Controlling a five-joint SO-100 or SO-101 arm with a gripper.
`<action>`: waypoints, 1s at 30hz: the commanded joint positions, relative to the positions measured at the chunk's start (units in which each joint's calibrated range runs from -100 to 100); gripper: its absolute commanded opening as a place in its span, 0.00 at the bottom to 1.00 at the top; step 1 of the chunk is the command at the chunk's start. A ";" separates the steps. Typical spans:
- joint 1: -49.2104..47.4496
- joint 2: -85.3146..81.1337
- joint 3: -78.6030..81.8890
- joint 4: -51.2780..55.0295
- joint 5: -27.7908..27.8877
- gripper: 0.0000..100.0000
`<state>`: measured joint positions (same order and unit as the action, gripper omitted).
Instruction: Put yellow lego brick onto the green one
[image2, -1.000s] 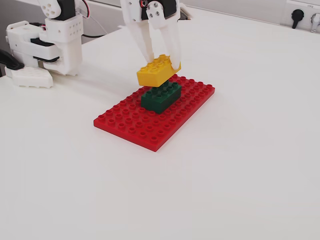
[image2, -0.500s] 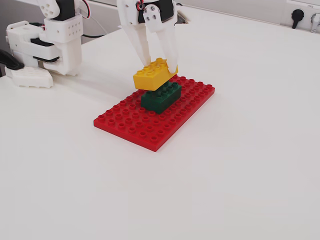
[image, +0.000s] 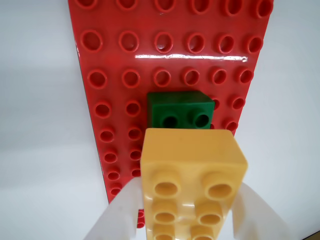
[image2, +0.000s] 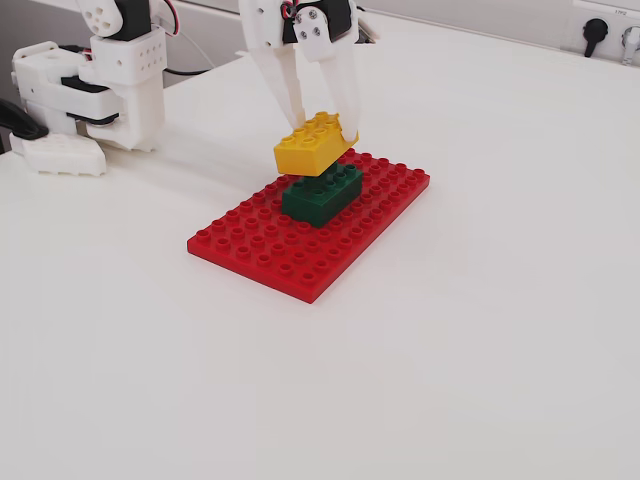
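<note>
Right now my gripper (image2: 322, 133) is squeezed shut on the yellow lego brick (image2: 314, 145), one white finger on each long side. The brick hangs in the air just under my hand, and it tips a little to one side. Right below it sits the green one (image2: 322, 193), stuck on the red baseplate (image2: 300, 260), with a small gap between the two bricks. I think the yellow brick is light and hard, so it will not bend or break. Its sides look smooth and shiny, so it could slip if I let go a bit. Holding the long sides near the middle feels best. All around my hand the white table (image2: 480, 300) is open, so I have lots of room. In the wrist view the green one (image: 181, 110) peeks out past the yellow brick's far end.
</note>
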<state>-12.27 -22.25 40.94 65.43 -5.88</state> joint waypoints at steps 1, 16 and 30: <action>0.34 -0.25 1.49 -2.54 0.14 0.12; 0.12 -0.25 4.29 -6.69 0.40 0.12; 0.48 9.72 -3.75 -6.00 0.45 0.12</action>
<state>-11.83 -15.41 41.12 59.38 -5.77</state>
